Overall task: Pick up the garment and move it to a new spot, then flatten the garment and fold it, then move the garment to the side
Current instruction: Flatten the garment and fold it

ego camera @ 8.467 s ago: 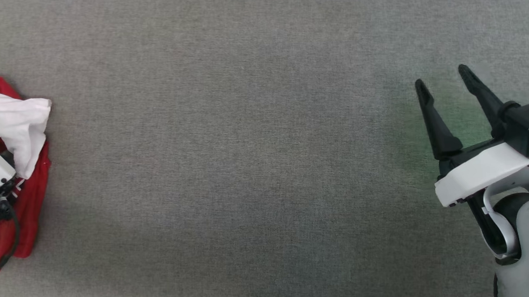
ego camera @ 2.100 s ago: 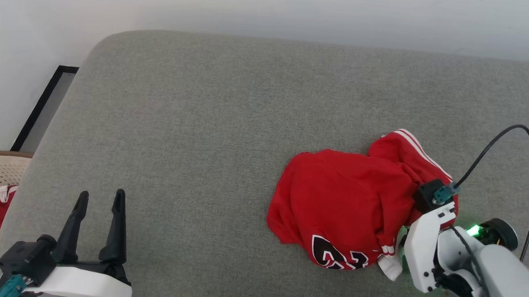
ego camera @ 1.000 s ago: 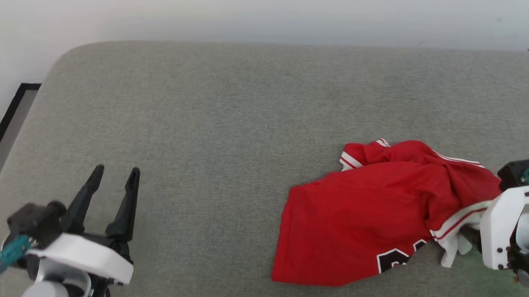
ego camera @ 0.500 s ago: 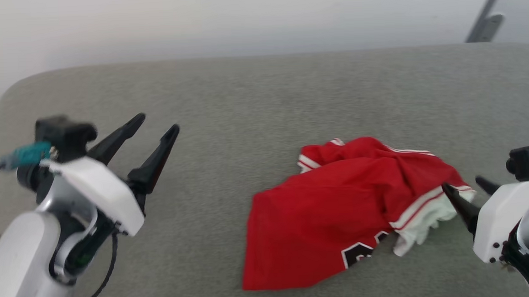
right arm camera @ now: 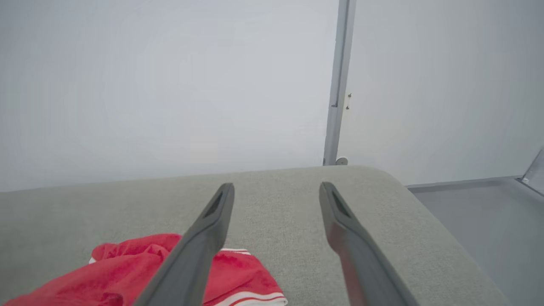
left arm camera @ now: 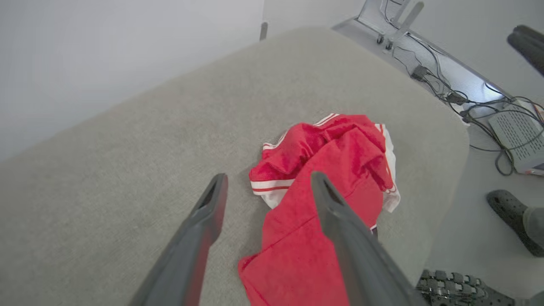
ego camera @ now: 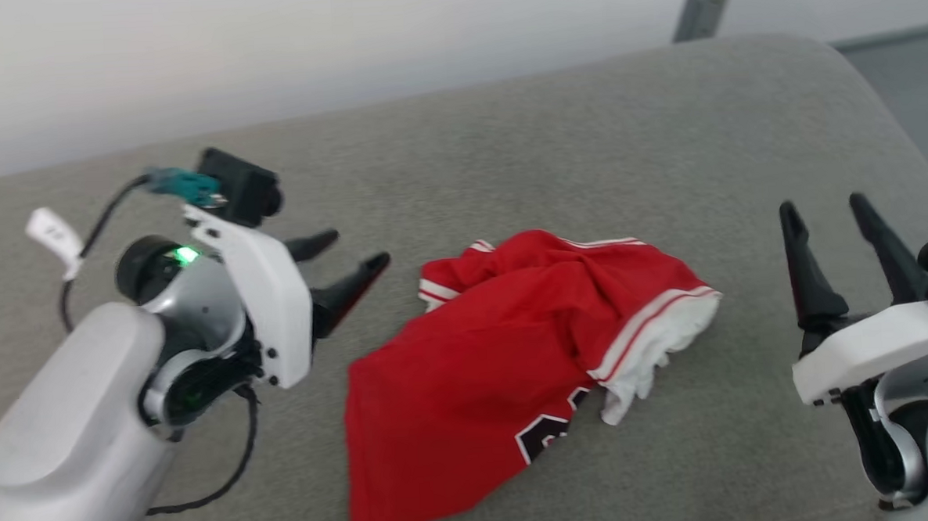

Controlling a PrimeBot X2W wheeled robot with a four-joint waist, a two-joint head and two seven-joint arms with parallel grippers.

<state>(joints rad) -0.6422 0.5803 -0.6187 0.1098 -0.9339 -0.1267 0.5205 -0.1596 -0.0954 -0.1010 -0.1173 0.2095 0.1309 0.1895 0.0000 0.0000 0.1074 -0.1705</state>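
The left gripper point(ego camera: 355, 249) is pointing rightward, its forearm angling in from the lower left, jaws standing wide apart. The right gripper point(ego camera: 820, 210) is pointing upward, jaws likewise apart, holding nothing.

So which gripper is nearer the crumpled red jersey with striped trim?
Left. The left gripper is close beside the red jersey; the right gripper stands farther off, beyond its white sleeve.

Red jersey point(ego camera: 468, 362), crumpled on a grey cushion point(ego camera: 552, 131)
It lies in a loose heap, not flat. A broad red panel spreads toward the near edge, with part of some black, white-outlined lettering showing low on it. A white sleeve with red-and-white striped trim bunches at the right, and another striped edge shows at the far left.
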